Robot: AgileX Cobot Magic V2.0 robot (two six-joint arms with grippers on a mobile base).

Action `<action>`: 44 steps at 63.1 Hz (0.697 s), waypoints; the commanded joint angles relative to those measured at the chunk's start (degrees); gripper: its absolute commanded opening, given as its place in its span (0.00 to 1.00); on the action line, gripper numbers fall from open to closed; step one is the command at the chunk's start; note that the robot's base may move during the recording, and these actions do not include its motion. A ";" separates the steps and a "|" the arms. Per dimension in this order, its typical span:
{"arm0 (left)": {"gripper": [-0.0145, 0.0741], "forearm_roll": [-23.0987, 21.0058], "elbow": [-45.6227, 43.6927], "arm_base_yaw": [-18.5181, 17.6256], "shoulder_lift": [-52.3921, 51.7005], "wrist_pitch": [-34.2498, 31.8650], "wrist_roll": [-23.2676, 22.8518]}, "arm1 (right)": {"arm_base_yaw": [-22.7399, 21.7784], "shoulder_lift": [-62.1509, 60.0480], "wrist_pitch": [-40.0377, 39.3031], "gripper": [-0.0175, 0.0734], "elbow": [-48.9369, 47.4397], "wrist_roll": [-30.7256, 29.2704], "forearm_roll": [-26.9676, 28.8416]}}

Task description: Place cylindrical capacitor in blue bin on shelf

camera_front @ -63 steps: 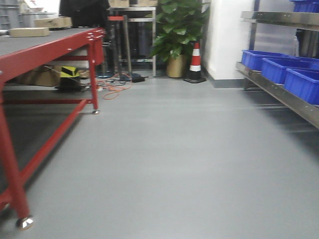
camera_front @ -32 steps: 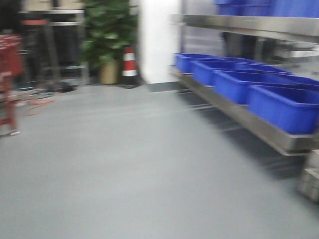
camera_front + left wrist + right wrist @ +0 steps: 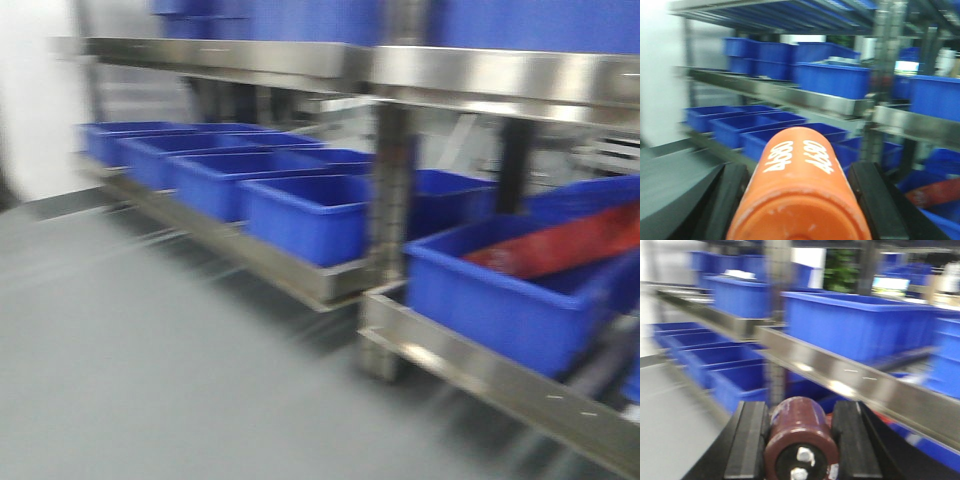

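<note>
Capacitor in hand, close in front of the shelf, not yet in a bin.

The shelf (image 3: 480,78) fills every view, and a row of blue bins (image 3: 310,215) stands on its lower level. The cylindrical capacitor (image 3: 800,440), dark brown with two screw terminals, is pinched in the right gripper (image 3: 800,407), in the air before the steel rail. The left gripper (image 3: 800,170) clamps an orange cylinder (image 3: 800,205). I judge that the pick-up is done; reaching over one bin and releasing are left.
</note>
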 commanded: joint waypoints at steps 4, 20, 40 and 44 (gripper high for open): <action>0.04 -0.32 -0.04 0.17 -0.35 -1.30 0.20 | 0.10 -0.14 -1.74 0.01 -0.14 -0.19 -0.46; 0.04 -0.32 -0.04 0.17 -0.35 -1.30 0.20 | 0.10 -0.14 -1.74 0.01 -0.14 -0.19 -0.46; 0.04 -0.32 -0.04 0.17 -0.35 -1.30 0.20 | 0.10 -0.14 -1.74 0.01 -0.14 -0.19 -0.46; 0.04 -0.32 -0.04 0.17 -0.35 -1.30 0.20 | 0.10 -0.14 -1.74 0.01 -0.14 -0.19 -0.46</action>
